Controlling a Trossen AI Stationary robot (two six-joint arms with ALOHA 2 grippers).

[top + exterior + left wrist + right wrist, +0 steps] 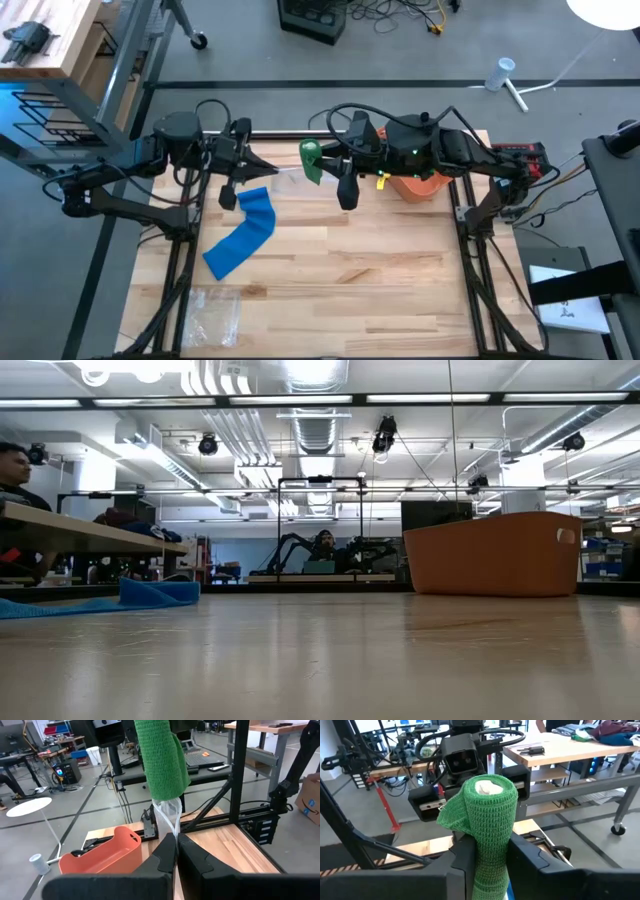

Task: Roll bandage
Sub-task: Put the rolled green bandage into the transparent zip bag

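1. I am seeing the right gripper (322, 163) holding the green bandage roll (311, 160) above the table's (380, 280) far edge.
2. The left gripper (268, 170) is pointing toward it, fingers pinched together.
3. A blue bandage (243, 235) is lying flat beside an orange bin (418, 187).

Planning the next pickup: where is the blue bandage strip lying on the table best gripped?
Probably at an end of the blue bandage: it lies flat, running diagonally. The upper end sits nearest the left claw, so come down from above there and pinch the short edge.
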